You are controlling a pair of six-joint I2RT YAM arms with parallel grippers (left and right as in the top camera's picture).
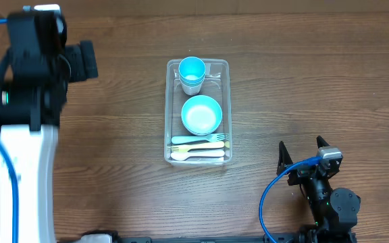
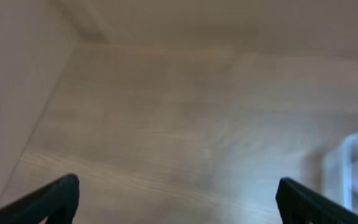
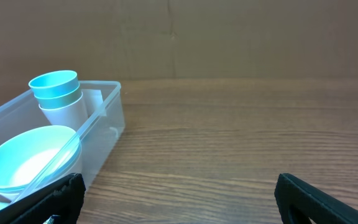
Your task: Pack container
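Cups [image 1: 192, 73], a teal one nested in a white one, stand at the top end of the container [image 1: 229, 115] as the overhead view shows it; the clear tub sits near the middle of the bench [image 1: 113, 169], with stacked teal bowls [image 1: 201, 115] at its centre and pale cutlery [image 1: 198, 147] lying across its bottom end. Left gripper [image 2: 179, 202] hangs released, its fingers spread wide with nothing between them, well off to the container's left; right gripper [image 1: 302, 154] sits low over the bench beyond the container's lower right corner, likewise released and holding nothing, apart from the tub.
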